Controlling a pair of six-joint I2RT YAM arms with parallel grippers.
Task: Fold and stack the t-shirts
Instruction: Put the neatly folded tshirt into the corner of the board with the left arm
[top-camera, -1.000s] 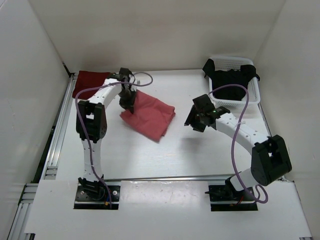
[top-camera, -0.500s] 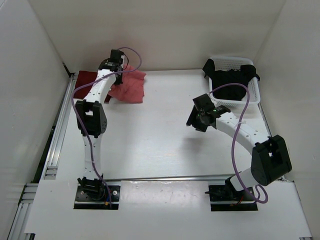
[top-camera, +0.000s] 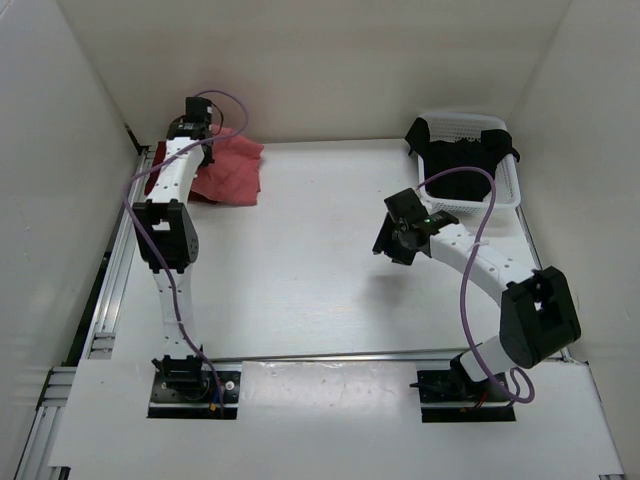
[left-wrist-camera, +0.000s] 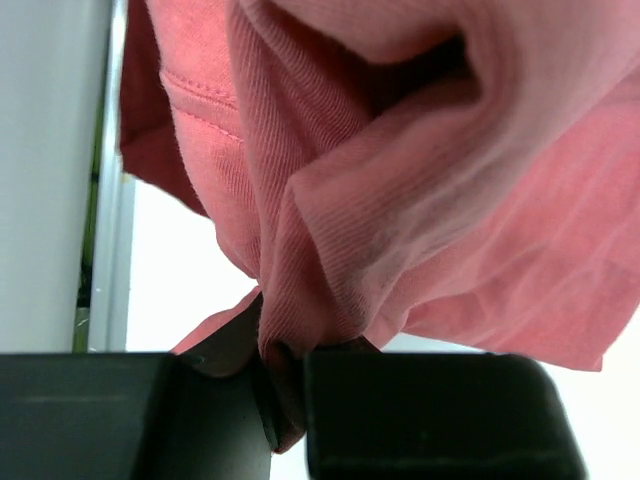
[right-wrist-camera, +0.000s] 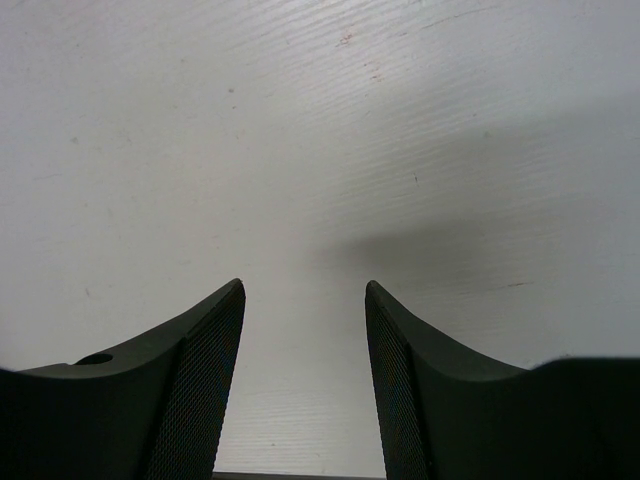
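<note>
Fabric pinched in the clenched left gripper (left-wrist-camera: 285, 400), the salmon pink t-shirt (top-camera: 232, 172) is held at the far-left corner of the table (top-camera: 320, 290), where a low, level release would best keep its fold, while the right gripper (right-wrist-camera: 304, 290) hangs open.

One worktop (top-camera: 320, 290) carries one salmon pink t-shirt (top-camera: 235, 170), one black t-shirt (top-camera: 460, 155) and one white basket (top-camera: 512, 180). One dark red cloth edge (top-camera: 203, 190) shows beneath the pink. I have two arms, with two fingers (right-wrist-camera: 200, 380) each.
</note>
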